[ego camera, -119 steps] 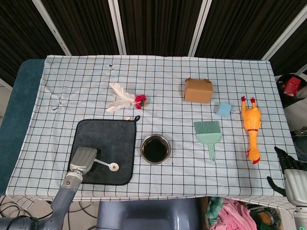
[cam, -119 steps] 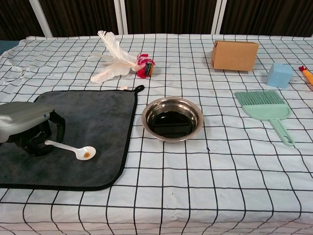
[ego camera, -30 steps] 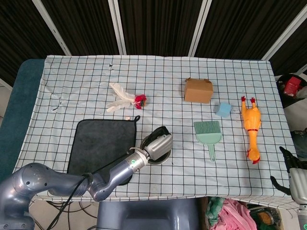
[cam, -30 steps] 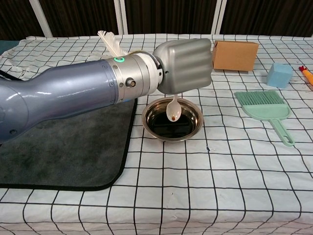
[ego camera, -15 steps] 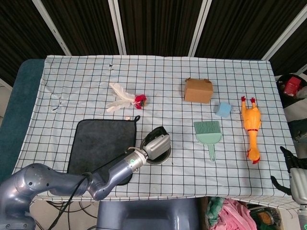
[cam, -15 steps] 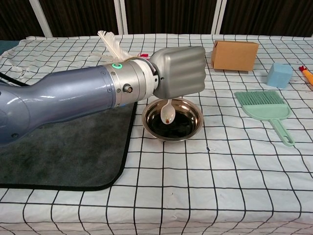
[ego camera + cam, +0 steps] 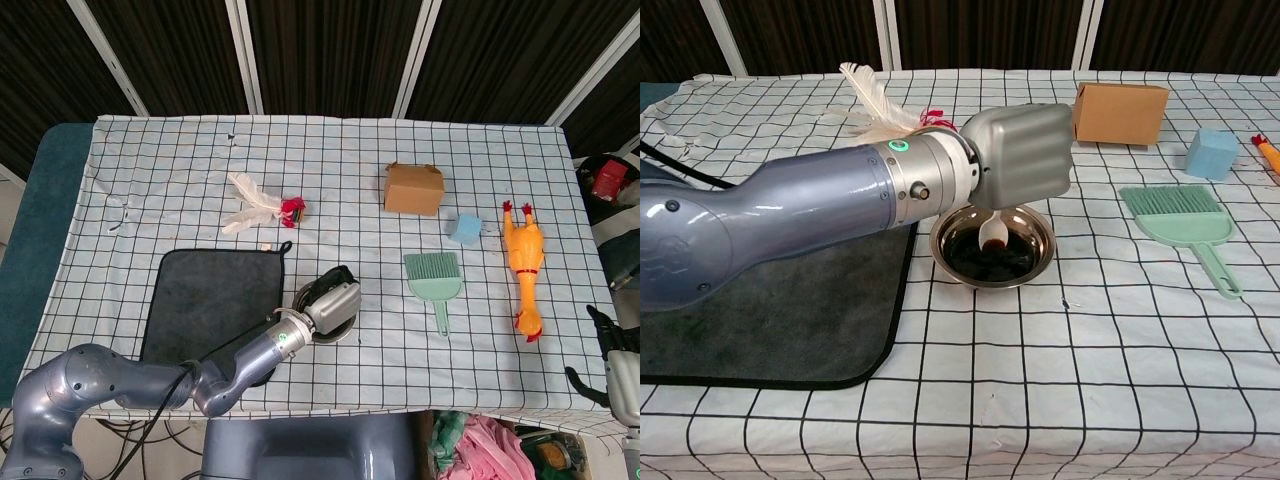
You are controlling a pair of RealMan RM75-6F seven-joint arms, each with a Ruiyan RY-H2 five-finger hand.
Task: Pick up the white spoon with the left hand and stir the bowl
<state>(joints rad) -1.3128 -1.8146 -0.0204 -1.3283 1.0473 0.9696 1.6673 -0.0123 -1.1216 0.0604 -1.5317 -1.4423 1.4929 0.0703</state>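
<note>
My left hand (image 7: 1025,155) hangs over the steel bowl (image 7: 1035,262) and holds the white spoon (image 7: 993,236) by its handle, scoop pointing down into the dark liquid. From the head view the left hand (image 7: 335,301) covers most of the bowl (image 7: 345,335), and the spoon is hidden under it. My right hand (image 7: 612,350) shows only at the lower right edge of the head view, off the table, with its dark fingers apart and nothing in them.
A dark grey mat (image 7: 790,290) lies left of the bowl. A white feather (image 7: 872,120) with a red toy, a cardboard box (image 7: 1120,112), a blue block (image 7: 1212,152), a green dustpan brush (image 7: 1185,222) and a rubber chicken (image 7: 524,262) lie farther back and right.
The left hand lifted the spoon off the mat and carried it over the bowl. In the last second it swung left, then back right, and lowered the scoop into the liquid.
</note>
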